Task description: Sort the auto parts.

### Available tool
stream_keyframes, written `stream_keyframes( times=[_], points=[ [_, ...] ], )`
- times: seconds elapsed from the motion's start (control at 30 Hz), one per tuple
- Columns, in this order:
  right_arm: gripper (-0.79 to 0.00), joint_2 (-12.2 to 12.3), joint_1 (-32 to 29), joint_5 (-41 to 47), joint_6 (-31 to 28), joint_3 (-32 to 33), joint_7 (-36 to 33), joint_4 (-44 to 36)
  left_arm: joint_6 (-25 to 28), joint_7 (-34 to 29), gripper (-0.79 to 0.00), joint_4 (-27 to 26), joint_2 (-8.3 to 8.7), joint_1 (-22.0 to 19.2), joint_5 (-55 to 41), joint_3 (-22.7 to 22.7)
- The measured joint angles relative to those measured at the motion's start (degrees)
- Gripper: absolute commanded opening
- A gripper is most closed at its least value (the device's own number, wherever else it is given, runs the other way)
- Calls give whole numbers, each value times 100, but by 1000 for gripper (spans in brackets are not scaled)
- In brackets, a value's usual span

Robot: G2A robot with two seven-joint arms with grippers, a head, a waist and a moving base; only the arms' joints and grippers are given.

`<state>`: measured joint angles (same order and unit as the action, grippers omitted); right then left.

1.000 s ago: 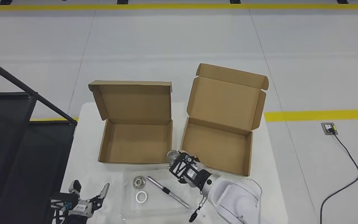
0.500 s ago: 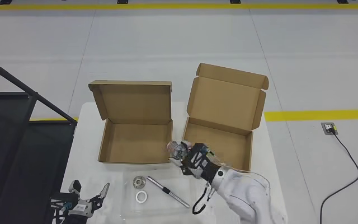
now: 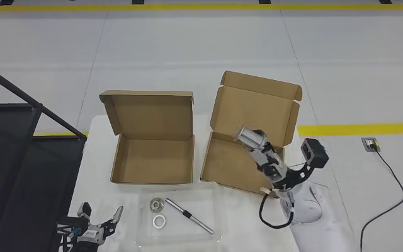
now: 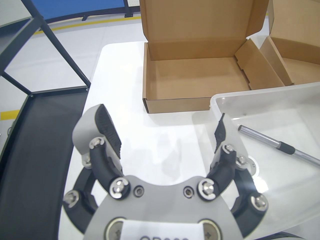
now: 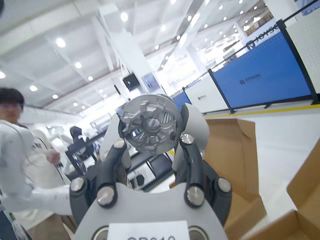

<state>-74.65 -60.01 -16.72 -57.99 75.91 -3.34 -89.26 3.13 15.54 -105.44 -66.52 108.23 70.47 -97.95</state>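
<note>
My right gripper [image 3: 252, 138] is shut on a toothed metal hub [image 5: 150, 124], held up above the right cardboard box [image 3: 242, 169] with the wrist tipped upward. Its fingers [image 5: 192, 126] clamp the hub on both sides. My left gripper [image 4: 162, 128] stands open over the table's near left corner, beside the clear plastic tray [image 4: 275, 101]. In that tray lie a metal rod [image 3: 189, 215] with a black band, a small metal flange [image 3: 156, 204] and a white ring [image 3: 159, 221]. The left cardboard box [image 3: 153, 160] holds nothing.
Both boxes stand open side by side at the back of the white table [image 3: 97, 164], lids up. A black metal rack [image 3: 28, 164] stands along the table's left side. The front right of the table is bare.
My right gripper has lifted the hub from the tray's back edge and swung it right and up, from the gap between the boxes to above the right box. The left arm kept still.
</note>
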Motion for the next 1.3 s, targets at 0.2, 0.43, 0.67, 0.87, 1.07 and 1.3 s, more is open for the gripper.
stream_keyframes(
  times=[0.2,0.43,0.67,0.87,1.07,1.3],
  points=[
    [-785,341,243,1405,-1,-123,-1434,139,0,0,0,0,0,0,0,0],
    [-785,551,859,433,123,-174,-3283,1263,0,0,0,0,0,0,0,0],
    [-785,419,1244,-2101,2650,-889,-3230,1566,0,0,0,0,0,0,0,0],
    [-785,211,1872,-2791,3933,-1662,-3458,2256,0,0,0,0,0,0,0,0],
    [-785,120,2125,-3212,4476,-1959,-3483,2509,0,0,0,0,0,0,0,0],
    [-215,44,2223,-3507,4919,-2169,-3670,2591,0,0,0,0,0,0,0,0]
  ],
)
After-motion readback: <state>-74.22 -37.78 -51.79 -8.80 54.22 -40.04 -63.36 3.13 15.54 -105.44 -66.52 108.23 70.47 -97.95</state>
